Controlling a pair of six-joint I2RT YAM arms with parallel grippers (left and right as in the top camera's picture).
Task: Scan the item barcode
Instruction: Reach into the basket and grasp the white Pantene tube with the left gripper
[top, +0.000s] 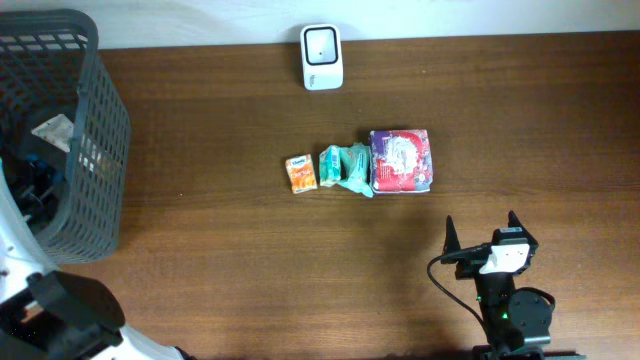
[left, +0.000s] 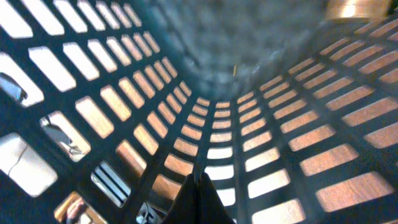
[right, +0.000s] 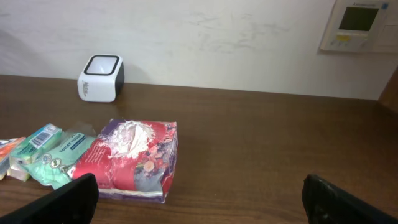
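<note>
The white barcode scanner (top: 321, 43) stands at the table's far edge, also in the right wrist view (right: 101, 78). Mid-table lies a row of items: an orange packet (top: 301, 173), a teal pack (top: 331, 166), a green pack (top: 355, 168) and a red-purple tissue pack (top: 401, 160) (right: 134, 158). My right gripper (top: 482, 238) (right: 202, 199) stands open and empty near the front edge, short of the tissue pack. My left gripper (left: 200, 186) is inside the dark basket (top: 70, 130), fingers pressed together with nothing seen between them.
The basket's lattice wall (left: 261, 124) fills the left wrist view, close to the fingers. A pale wrapped item (top: 52, 130) lies inside the basket. A wall thermostat (right: 359, 25) hangs behind the table.
</note>
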